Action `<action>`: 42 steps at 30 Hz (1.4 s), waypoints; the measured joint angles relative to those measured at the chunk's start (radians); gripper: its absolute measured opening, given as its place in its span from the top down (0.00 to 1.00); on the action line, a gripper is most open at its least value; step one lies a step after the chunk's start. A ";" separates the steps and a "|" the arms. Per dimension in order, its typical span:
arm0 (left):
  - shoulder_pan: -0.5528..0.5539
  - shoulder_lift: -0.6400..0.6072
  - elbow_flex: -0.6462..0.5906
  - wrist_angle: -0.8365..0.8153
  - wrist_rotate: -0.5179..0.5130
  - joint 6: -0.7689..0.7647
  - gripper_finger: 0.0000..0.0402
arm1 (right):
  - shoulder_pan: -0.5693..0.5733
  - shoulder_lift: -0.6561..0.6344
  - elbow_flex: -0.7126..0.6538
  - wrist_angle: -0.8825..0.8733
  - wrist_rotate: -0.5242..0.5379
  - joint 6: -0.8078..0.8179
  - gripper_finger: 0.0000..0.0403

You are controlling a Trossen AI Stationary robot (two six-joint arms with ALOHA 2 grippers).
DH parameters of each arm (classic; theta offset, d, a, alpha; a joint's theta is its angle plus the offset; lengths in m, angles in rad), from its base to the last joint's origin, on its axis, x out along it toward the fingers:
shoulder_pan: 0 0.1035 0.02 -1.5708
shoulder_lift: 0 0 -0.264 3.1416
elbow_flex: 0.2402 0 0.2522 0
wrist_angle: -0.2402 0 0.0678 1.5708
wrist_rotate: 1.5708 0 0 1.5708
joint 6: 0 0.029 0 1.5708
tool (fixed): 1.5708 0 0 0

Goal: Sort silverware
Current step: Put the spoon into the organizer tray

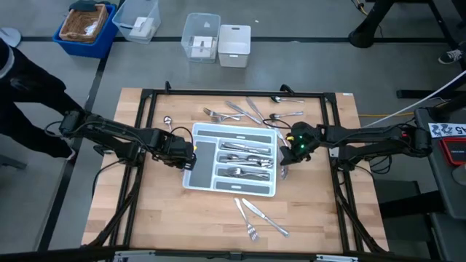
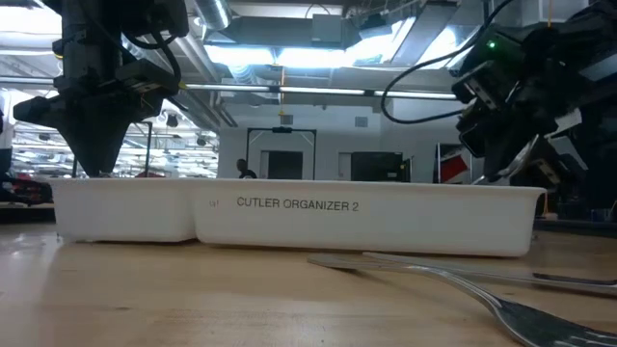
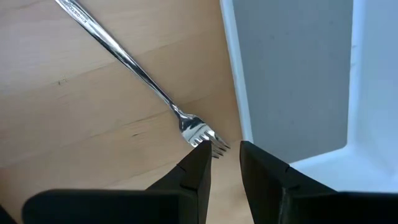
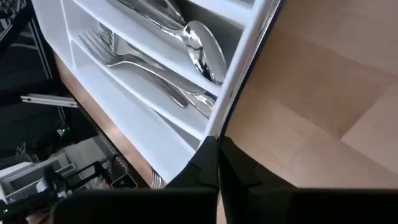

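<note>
The white tray (image 1: 191, 182) sits mid-table with forks, spoons and knives (image 1: 244, 153) in its compartments. My left gripper (image 1: 191, 154) is at the tray's left end, pointing down, slightly open (image 3: 224, 163) right at the tines of a fork (image 3: 202, 132) that lies flat on the wood beside the tray wall (image 3: 236, 74). My right gripper (image 1: 285, 154) is shut (image 4: 217, 152) at the tray's right end wall (image 4: 249, 56). Loose silverware lies past the tray's far side (image 1: 247, 113) and near side (image 1: 255, 215). My left gripper has its fingertips (image 3: 199, 158) over the fork's tine end (image 3: 214, 146); whether they touch it I cannot tell. My right gripper's shut fingers (image 4: 208, 158) stand against the rim of the tray's right end wall (image 4: 224, 118); whether they touch it I cannot tell.
A spoon (image 1: 167, 121) lies left of the tray's far corner. A fork (image 2: 540, 313) lies on the near wood. Black frame rails (image 1: 145, 131) run along the table's sides. Bins (image 1: 87, 25) (image 1: 202, 36) stand beyond the far edge. A person (image 1: 14, 73) is at the left.
</note>
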 joint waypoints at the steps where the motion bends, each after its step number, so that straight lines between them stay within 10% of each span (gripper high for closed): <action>1: 0.000 0.000 0.000 0.000 0.000 0.000 0.82 | 0.000 0.000 0.000 0.000 -0.006 -0.001 0.99; 20: 0.000 0.000 0.000 0.000 0.000 0.000 0.82 | 0.000 -0.001 0.002 0.472 -0.161 -0.081 0.99; 31: 0.000 0.000 0.000 0.000 -0.006 0.000 0.82 | 0.000 0.019 0.002 0.540 0.228 -0.738 0.99; 42: 0.000 0.000 0.000 0.000 -0.013 0.000 0.82 | 0.021 0.127 0.044 0.567 0.213 -1.138 0.99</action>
